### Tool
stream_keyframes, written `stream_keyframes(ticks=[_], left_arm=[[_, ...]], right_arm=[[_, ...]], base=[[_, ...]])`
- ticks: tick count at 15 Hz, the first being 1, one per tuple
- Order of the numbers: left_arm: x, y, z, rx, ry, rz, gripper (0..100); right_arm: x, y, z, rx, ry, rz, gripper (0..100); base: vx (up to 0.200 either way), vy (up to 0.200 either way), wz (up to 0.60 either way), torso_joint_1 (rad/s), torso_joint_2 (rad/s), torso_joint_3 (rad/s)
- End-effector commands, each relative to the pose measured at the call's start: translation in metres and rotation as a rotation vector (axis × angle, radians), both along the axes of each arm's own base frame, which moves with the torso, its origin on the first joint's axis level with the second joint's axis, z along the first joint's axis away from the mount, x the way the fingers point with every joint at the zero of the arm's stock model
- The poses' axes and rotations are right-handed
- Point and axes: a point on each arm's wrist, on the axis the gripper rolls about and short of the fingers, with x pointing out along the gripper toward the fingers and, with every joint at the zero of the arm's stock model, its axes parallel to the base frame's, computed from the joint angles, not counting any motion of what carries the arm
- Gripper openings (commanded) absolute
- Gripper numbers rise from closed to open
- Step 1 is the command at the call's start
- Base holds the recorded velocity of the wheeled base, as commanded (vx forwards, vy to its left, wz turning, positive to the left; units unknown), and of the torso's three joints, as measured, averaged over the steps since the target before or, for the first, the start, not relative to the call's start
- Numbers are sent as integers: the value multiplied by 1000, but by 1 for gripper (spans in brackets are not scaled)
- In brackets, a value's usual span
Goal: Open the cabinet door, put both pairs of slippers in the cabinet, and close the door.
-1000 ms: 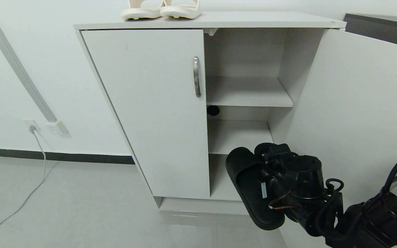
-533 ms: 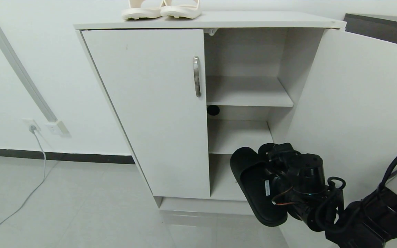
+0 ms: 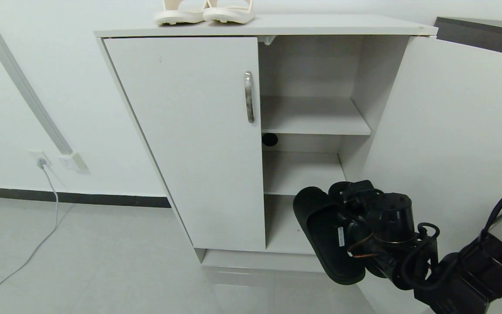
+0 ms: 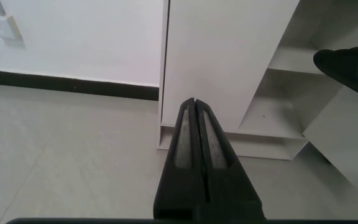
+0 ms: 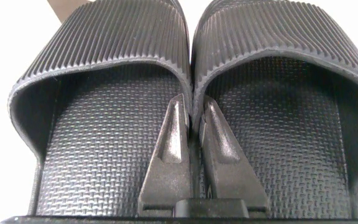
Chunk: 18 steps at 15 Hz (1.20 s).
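R gripper [image 5: 194, 109] pinches black ribbed rubber slipper pair [image 3: 325, 235], 5 o'clock, before open white cabinet [image 3: 181, 131]; toes may snag shelf [image 3: 294, 172] edge.

Head view above, left wrist low, shared cabinet [image 3: 181, 131]

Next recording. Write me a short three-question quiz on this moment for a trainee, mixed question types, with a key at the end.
1. True or false: the left door of the cabinet is open.
2. Where are the cream slippers relative to the cabinet? A: on top of it. B: inside it. C: under it.
3. What is the right tool holding?

Key
1. False: it is shut; the right door is the open one.
2. A.
3. The black slippers, both pinched together in front of the bottom compartment.
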Motion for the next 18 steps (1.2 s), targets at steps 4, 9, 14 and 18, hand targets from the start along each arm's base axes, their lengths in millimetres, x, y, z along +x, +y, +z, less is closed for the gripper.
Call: stream_keyframes(ticks=[4,9,14,18], left_arm=[[0,0,0,-1,1,1,0],[0,0,0,-1,0,1,0],[0,0,0,4,1,1,0],[0,0,0,2,1,1,0]], right_arm=[[0,-1,0,-1,0,-3,0],[1,4,5,13,-20,-5,0],[-14,54,9,43,-58,139,0],[-16,59,2,30,-46,155,0]], base=[[0,0,0,0,0,0],[0,0,0,0,0,0],[0,0,0,0,0,0],[0,0,0,0,0,0]])
